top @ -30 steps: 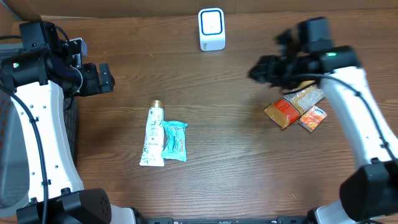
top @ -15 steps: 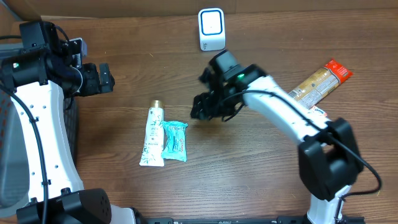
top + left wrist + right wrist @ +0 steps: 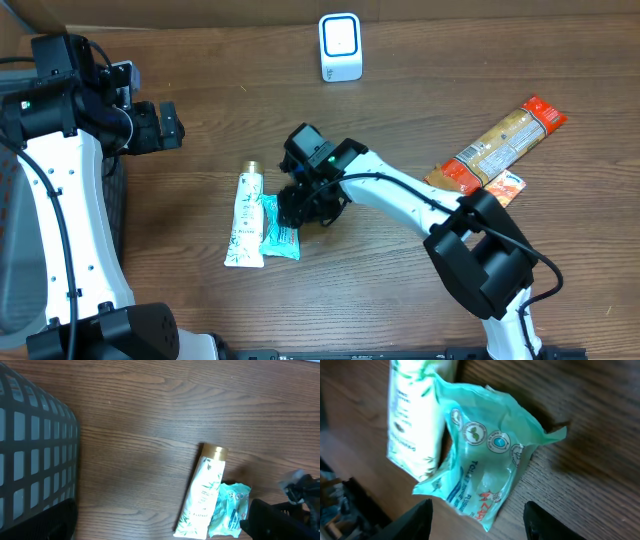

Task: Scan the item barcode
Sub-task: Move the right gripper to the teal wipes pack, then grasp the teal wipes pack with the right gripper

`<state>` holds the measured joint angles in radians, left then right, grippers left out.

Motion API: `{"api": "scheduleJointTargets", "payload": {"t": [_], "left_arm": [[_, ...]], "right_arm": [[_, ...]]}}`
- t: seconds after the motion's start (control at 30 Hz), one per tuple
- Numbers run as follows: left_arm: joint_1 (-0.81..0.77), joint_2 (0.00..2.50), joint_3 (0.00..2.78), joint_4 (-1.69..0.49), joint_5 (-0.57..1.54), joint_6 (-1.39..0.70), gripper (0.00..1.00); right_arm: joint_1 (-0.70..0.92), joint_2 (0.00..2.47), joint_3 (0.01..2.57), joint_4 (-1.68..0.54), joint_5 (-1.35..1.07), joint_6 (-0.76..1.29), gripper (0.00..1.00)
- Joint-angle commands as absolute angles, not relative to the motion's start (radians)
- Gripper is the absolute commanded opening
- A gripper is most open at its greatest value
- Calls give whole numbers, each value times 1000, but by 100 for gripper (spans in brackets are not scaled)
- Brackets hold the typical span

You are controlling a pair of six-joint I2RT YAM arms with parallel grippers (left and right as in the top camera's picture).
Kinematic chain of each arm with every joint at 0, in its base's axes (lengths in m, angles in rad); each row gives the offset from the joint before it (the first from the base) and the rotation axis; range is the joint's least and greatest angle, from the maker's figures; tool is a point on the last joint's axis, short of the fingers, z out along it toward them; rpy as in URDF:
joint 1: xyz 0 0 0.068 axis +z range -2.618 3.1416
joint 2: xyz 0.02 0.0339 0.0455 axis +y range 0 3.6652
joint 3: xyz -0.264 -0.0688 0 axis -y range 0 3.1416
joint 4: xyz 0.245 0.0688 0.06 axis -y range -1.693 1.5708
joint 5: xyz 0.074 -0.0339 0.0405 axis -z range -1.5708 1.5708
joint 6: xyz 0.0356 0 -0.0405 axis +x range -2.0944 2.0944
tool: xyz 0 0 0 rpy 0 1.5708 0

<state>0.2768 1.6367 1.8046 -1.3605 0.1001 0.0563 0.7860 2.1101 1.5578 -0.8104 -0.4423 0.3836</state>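
Observation:
A teal packet (image 3: 280, 232) lies flat beside a white tube with a gold cap (image 3: 246, 218) at the table's left middle. My right gripper (image 3: 305, 208) hovers right over the packet's right edge. In the right wrist view the packet (image 3: 485, 460) and the tube (image 3: 417, 415) fill the frame. The right gripper (image 3: 479, 527) is open, and its fingertips (image 3: 415, 522) stand apart from the packet's lower end. No barcode shows. The white scanner (image 3: 340, 47) stands at the back middle. My left gripper (image 3: 170, 125) hangs open and empty at the far left.
A long orange snack bar (image 3: 497, 143) and a small orange packet (image 3: 504, 188) lie at the right. A dark mesh basket (image 3: 30, 450) sits at the left edge. In the left wrist view the tube (image 3: 202, 495) and the teal packet (image 3: 229, 510) lie at lower right.
My right arm has swung from the far right, past the scanner, down to the teal packet. Its jaws have narrowed a little. The snack bar now lies uncovered. The left arm is still.

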Motion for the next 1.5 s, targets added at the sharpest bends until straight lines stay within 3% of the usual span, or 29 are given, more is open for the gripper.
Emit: {"api": "scheduleJointTargets", "payload": {"t": [0.0, 0.5, 0.73, 1.03, 1.13, 1.3, 1.47], "left_arm": [[274, 1633, 1817, -1357, 101, 72, 100], [274, 1633, 1817, -1357, 101, 72, 100], [274, 1633, 1817, -1357, 101, 72, 100], [274, 1633, 1817, -1357, 101, 72, 100], [274, 1633, 1817, -1357, 101, 72, 100], [274, 1633, 1817, -1357, 101, 72, 100], [274, 1633, 1817, -1357, 101, 72, 100]], "right_arm": [[785, 2120, 1557, -804, -379, 446, 54], [785, 2172, 1486, -663, -450, 503, 32], [785, 2172, 1484, -658, -451, 506, 4], [746, 2128, 1571, -810, -405, 436, 4], [725, 2091, 1608, -893, -376, 310, 4], [712, 2064, 1632, -1027, -215, -99, 4], [711, 2072, 1621, -1039, -19, -410, 8]]}}
